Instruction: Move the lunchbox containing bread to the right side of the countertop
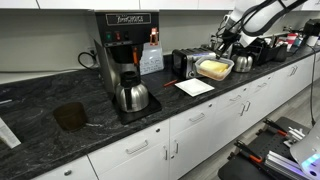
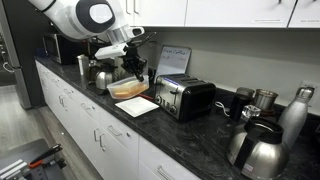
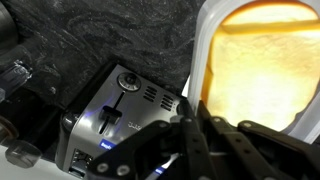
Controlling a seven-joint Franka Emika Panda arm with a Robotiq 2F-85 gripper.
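Beside the toaster [image 2: 185,97], the claw [image 3: 190,118] is clamped on the rim of the lunchbox [image 3: 203,70] holding bread [image 3: 262,72].

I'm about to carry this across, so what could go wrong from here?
1. The gripper seems to pinch only one rim of the lunchbox, so it may tilt or slip and shift the bread.
2. The toaster sits right beside the box; a low swing could clip it.
3. A metal pot stands close on the other side.
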